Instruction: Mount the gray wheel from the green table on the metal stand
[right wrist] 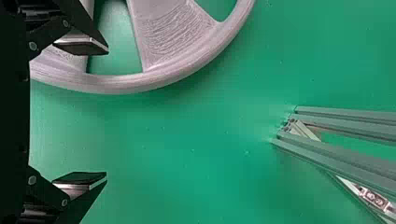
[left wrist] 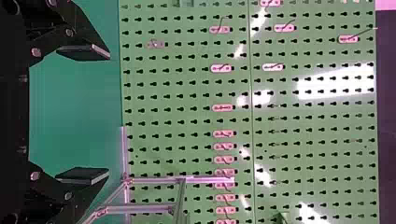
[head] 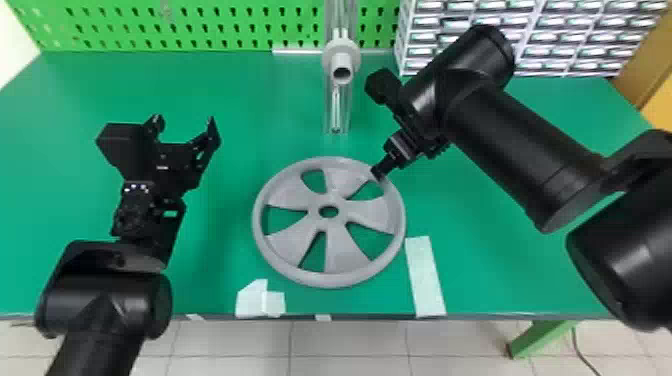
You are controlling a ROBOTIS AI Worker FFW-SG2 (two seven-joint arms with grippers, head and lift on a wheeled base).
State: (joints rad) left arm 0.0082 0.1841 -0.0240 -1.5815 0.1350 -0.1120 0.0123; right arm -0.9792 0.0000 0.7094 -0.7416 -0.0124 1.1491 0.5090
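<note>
We're at pre-grasp: gray wheel [head: 342, 252] flat on green table [head: 240, 95], right gripper [right wrist: 107, 112] by its rim, left gripper [head: 185, 122] aside, both wide apart; next, pinch the rim for lifting to the metal stand [head: 342, 59].

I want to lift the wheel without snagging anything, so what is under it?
Through the openings of the gray wheel, bare green table shows. Whatever lies beneath its spokes and rim is covered.

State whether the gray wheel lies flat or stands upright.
Flat: the gray wheel rests on the green table, its spoked face turned upward.
</note>
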